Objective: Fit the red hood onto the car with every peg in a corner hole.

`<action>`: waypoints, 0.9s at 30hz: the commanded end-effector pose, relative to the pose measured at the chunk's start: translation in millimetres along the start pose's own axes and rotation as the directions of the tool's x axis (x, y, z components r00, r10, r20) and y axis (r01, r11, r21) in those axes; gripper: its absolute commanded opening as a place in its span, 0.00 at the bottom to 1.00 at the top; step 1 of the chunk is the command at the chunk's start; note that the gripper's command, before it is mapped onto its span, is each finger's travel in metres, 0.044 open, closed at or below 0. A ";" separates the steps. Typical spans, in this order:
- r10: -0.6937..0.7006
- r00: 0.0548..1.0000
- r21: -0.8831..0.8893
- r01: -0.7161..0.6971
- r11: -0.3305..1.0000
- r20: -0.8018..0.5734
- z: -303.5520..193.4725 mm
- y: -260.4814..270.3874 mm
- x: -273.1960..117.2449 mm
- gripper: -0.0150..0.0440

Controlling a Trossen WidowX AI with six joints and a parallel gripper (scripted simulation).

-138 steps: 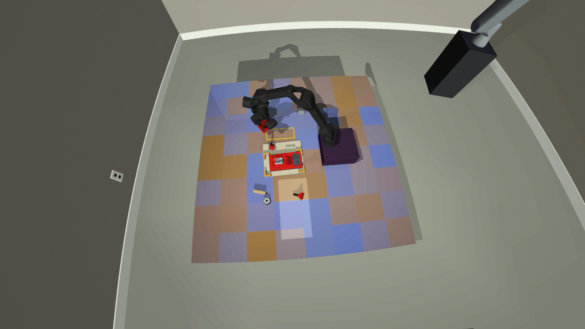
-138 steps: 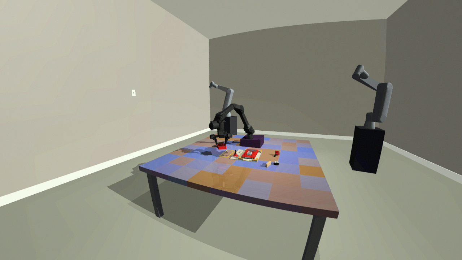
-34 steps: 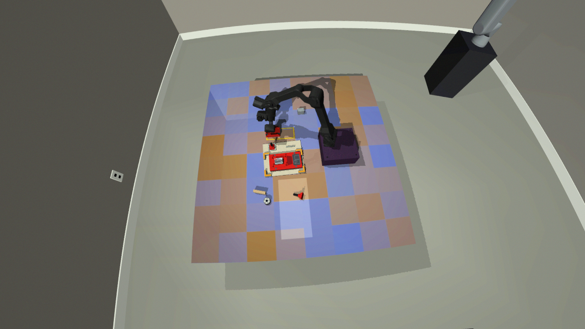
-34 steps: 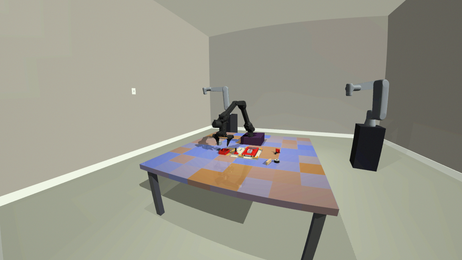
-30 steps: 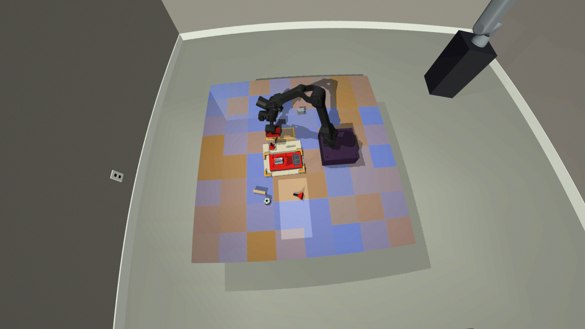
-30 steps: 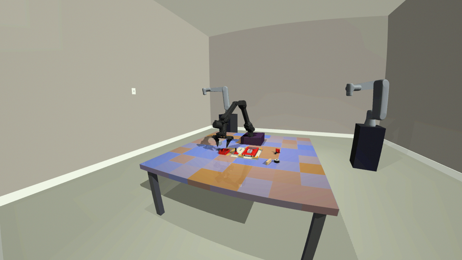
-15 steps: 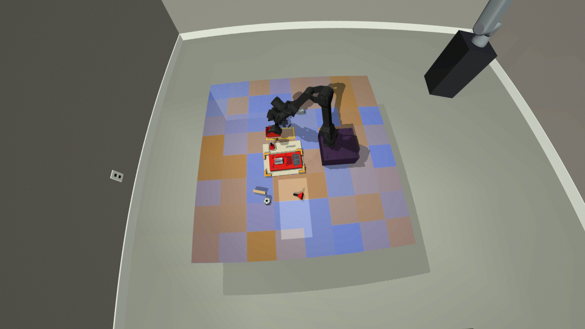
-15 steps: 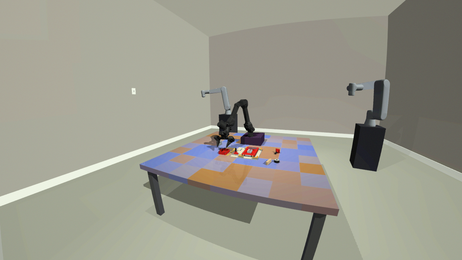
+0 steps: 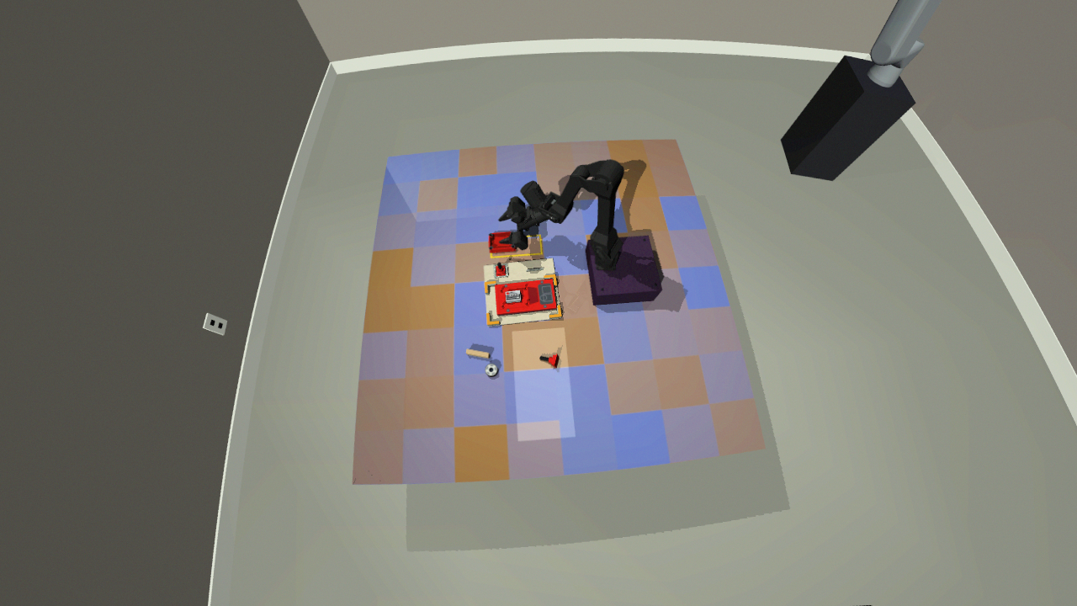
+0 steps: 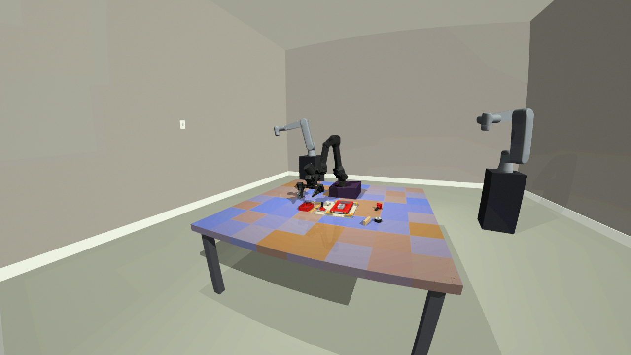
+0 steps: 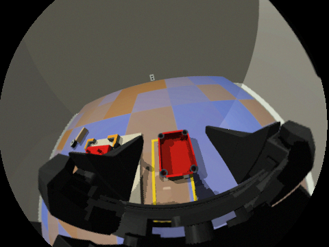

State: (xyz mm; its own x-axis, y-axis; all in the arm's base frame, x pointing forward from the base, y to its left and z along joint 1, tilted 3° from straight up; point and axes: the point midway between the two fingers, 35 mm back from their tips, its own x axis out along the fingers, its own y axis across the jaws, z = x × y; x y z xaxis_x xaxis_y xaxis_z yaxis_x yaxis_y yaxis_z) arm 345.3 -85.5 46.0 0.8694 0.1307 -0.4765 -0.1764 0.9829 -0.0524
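Observation:
The hood (image 9: pixel 496 244) (image 10: pixel 305 206) (image 11: pixel 177 154), a red shell, lies on the table over one end of a yellow outline (image 9: pixel 542 246) (image 11: pixel 153 171). Its hollow side and dark corner rings face up. My gripper (image 9: pixel 501 230) (image 10: pixel 306 196) (image 11: pixel 175 134) is wide open and empty, above the hood and tilted, with a finger towards either side of it in the wrist view. The red chassis (image 9: pixel 531 305) (image 10: pixel 335 211) (image 11: pixel 99 148) sits in the cream jig (image 9: pixel 516 267) (image 11: pixel 127 140), beside the hood. The grey engine block (image 9: pixel 512 295) (image 10: pixel 340 206) is on its deck. The pegs are too small to make out clearly.
A red piece with a black knob (image 9: pixel 501 269) (image 10: pixel 322 207) stands on the jig near the hood. Beyond the jig lie a wooden block (image 9: pixel 478 352) (image 10: pixel 366 220) (image 11: pixel 81 135), a wheel (image 9: pixel 489 369) (image 10: pixel 377 219) and a red-and-black piece (image 9: pixel 553 360) (image 10: pixel 378 206).

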 end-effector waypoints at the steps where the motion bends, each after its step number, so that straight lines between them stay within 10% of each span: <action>1: 0.003 1.000 0.000 -0.003 1.000 0.008 -0.2 0.9 -0.6 1.00; 27: 0.002 1.000 -0.003 -0.002 1.000 0.013 -12.3 -0.8 9.3 1.00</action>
State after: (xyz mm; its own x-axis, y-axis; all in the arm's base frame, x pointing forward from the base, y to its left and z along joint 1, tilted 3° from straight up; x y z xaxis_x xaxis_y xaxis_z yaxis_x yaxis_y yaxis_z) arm 347.5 -87.1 31.8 0.8736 0.1300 -0.4690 -0.1764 0.9827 -0.0560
